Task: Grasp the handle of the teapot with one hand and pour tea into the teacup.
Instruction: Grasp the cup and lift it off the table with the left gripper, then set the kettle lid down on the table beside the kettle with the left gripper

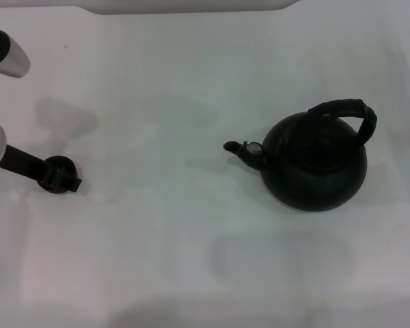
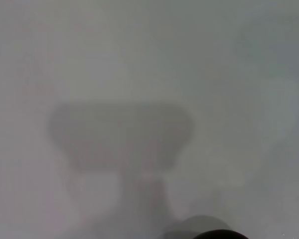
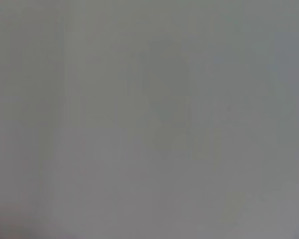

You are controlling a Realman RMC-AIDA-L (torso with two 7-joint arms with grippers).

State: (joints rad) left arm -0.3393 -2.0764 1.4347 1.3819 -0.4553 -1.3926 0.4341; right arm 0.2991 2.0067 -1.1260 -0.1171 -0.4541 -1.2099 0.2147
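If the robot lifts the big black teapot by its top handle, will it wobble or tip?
Probably a bit. The teapot has one arched handle on top, so it could swing below the grip. Its round, wide body looks heavy, more so if full. The handle's wrapped surface should limit slipping.

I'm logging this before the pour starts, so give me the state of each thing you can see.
teapot: upright on the table, untouched, spout toward the robot's left.
handle: raised over the pot, ungrasped.
teacup: upright at the left gripper's tip.
table: bare and white.
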